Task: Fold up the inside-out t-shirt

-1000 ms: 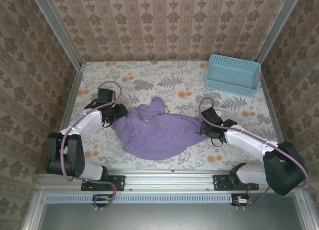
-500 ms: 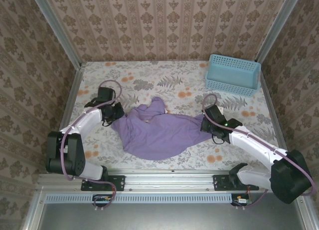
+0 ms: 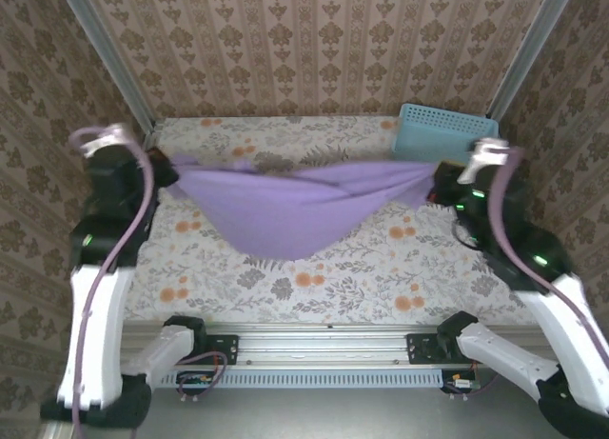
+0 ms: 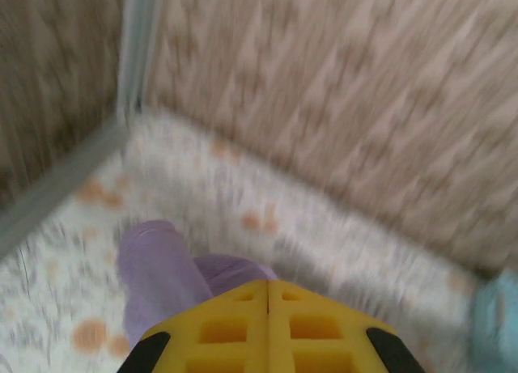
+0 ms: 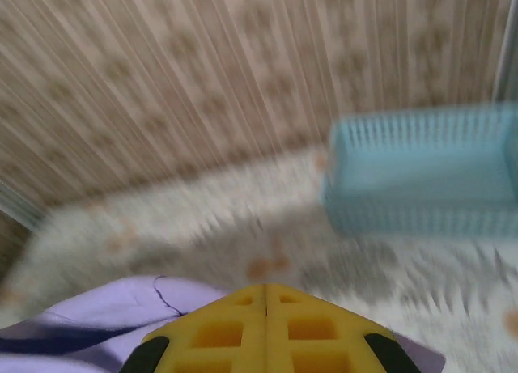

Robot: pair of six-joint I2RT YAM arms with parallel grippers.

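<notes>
One t-shirt (image 3: 285, 209) stretches from left claw (image 4: 269, 287) to right claw (image 5: 265, 290), near the basket (image 3: 445, 125).

A light blue basket (image 3: 447, 122) with slotted walls stands at the far right corner of the surface (image 3: 314, 277), close to the back wall (image 3: 314, 49). The surface wears a pale cloth printed with grey leaves and orange flowers. 3 walls carry brown damask wallpaper, with 2 metal posts (image 3: 108, 58) at the far corners. A metal rail (image 3: 324, 336) runs along the near edge. In the right wrist view the basket (image 5: 421, 167) is blurred, its long side facing the camera.
</notes>
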